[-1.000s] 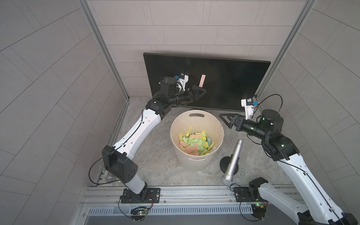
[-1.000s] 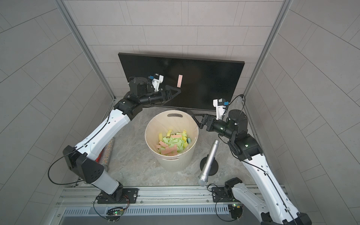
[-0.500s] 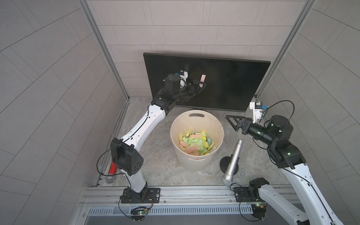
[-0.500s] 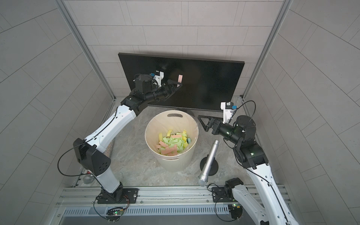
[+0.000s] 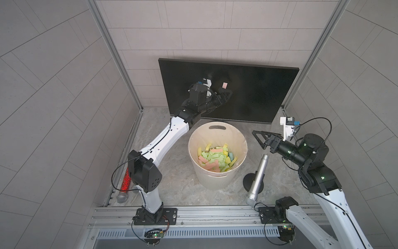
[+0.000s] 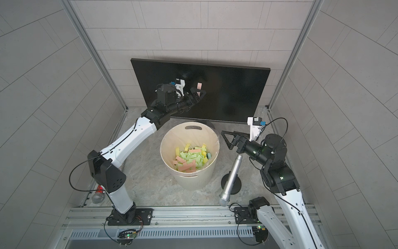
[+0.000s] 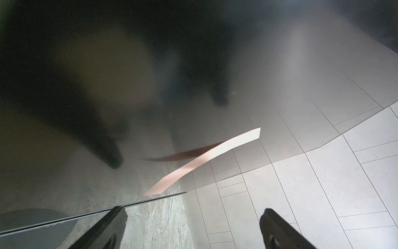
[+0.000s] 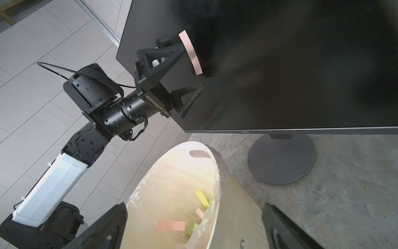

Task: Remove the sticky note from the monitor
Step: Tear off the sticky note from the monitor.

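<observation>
While its jaws stand wide apart and hold nothing, the left gripper [image 5: 225, 92] points its tips at the screen of the monitor [image 5: 258, 92], upper middle of both top views. The pink sticky note [image 5: 224, 85] is stuck to the glass just above those tips. In the right wrist view the note [image 8: 190, 52] hangs as a narrow curved strip at the upper middle of the frame; one finger's tip overlaps its edge and the other sits below its lower end. Whether any finger touches the paper cannot be told. In the left wrist view the note [image 7: 204, 160] runs slantwise across the centre, ahead of the gap between the two fingers [image 7: 114, 217] at the bottom edge. Behind the gripper, the black wrist and white forearm stretch up from the lower left of the top views, elbow bent, reaching over the floor left of the bucket [image 5: 215, 181].

The right gripper [image 5: 257, 140] is also spread wide and empty, at the right of the frame beside the bucket's rim, well apart from the note. Its arm folds back toward the lower right corner.
</observation>
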